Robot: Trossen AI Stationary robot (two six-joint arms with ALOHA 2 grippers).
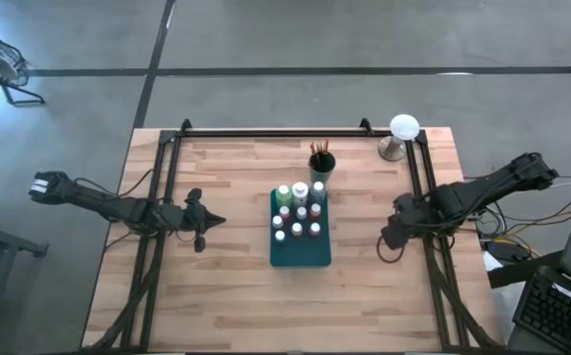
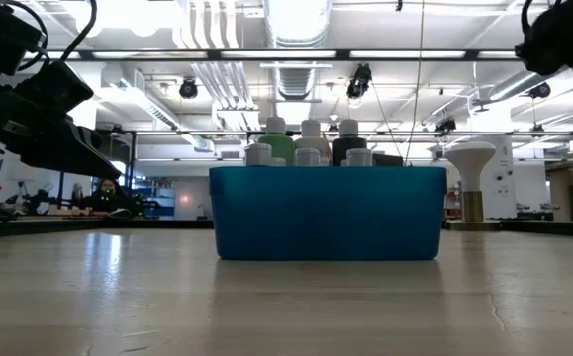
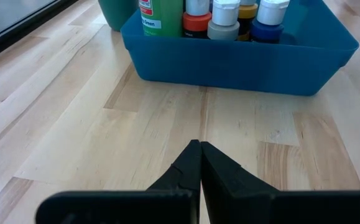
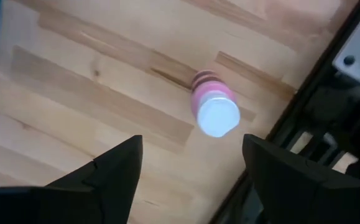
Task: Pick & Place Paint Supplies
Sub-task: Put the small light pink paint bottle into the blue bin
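pink bottle [image 4: 214,107] upright beneath open right end effector [image 4: 192,163]

Teal tray [image 1: 301,254] mid-table, white-domed stand [image 1: 400,135], wooden table [image 1: 226,296]

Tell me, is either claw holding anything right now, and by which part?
Nothing is held. The left gripper is shut on nothing, over bare table. The right gripper is open above a pink bottle standing on the table, not touching it.

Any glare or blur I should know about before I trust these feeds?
Low view: bright ceiling lights backlight the blue bin and sheen the tabletop. Right wrist view: the pink bottle looks soft. High view: glare at the upper-left corner. Left wrist view: evenly lit, sharp.
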